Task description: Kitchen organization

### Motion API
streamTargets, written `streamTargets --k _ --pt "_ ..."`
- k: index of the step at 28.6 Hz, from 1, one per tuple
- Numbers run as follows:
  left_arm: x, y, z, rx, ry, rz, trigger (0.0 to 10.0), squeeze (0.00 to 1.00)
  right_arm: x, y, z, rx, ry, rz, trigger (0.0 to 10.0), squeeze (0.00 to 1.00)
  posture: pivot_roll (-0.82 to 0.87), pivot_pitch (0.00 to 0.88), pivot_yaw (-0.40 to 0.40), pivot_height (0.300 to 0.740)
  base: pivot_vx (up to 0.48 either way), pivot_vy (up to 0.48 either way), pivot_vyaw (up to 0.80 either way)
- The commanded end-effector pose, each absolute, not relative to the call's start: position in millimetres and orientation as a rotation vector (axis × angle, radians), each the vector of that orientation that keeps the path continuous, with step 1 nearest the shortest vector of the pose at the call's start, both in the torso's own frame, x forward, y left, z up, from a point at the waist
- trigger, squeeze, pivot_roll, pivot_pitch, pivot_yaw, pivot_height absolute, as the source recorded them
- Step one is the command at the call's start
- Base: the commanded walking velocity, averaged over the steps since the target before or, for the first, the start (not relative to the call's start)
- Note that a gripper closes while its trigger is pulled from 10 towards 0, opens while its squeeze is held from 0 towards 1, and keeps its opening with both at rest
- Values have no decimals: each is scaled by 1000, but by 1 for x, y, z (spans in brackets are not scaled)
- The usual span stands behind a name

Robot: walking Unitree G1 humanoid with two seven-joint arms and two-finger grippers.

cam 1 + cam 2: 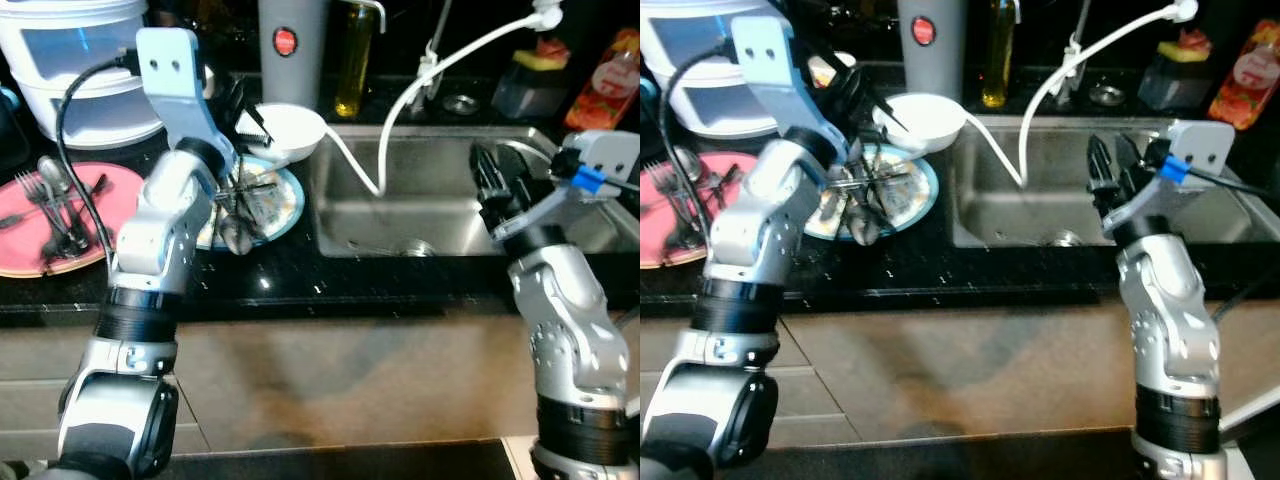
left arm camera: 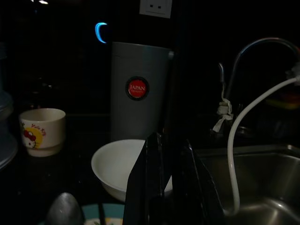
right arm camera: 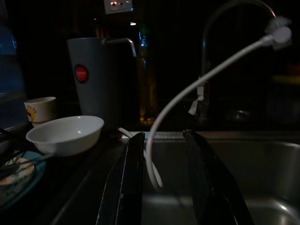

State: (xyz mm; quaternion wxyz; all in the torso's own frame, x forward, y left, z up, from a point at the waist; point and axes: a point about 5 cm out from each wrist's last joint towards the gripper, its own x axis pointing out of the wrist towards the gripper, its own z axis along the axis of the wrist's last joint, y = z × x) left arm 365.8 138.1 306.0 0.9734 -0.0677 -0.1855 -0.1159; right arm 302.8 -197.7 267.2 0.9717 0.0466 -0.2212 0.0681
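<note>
A blue-rimmed plate (image 1: 283,204) on the black counter carries dirty cutlery, with a spoon (image 1: 235,235) at its near edge. Just behind it stands a white bowl (image 1: 290,130). My left gripper (image 1: 250,122) hovers above the plate beside the bowl; its fingers (image 2: 147,187) stand a little apart with a thin black stick between them. At the left lies a pink plate (image 1: 110,190) with forks (image 1: 45,205) and spoons on it. My right gripper (image 1: 497,168) is open and empty over the steel sink (image 1: 440,215).
A white hose (image 1: 400,110) loops from the tap into the sink. A grey canister (image 1: 290,45), an oil bottle (image 1: 355,60) and a cartoon cup (image 2: 42,131) line the back. A white tub (image 1: 70,60) stands far left; a sponge holder (image 1: 535,80) and a red packet (image 1: 610,75) far right.
</note>
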Motion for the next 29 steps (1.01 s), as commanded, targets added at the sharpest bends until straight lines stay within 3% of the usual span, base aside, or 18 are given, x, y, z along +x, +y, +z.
streamTargets --k 1,16,29 --pt "366 136 305 -130 -372 -240 10000 0 302 -201 265 91 -438 126 10000 0 -20 45 -19 740 0 0 0" --pt "371 138 302 -185 -327 -232 10000 0 301 -202 264 96 -437 117 10000 0 -19 52 -12 740 0 0 0" --pt "372 138 302 -167 -327 -225 10000 0 300 -203 264 98 -436 112 10000 0 -20 56 -10 740 0 204 0"
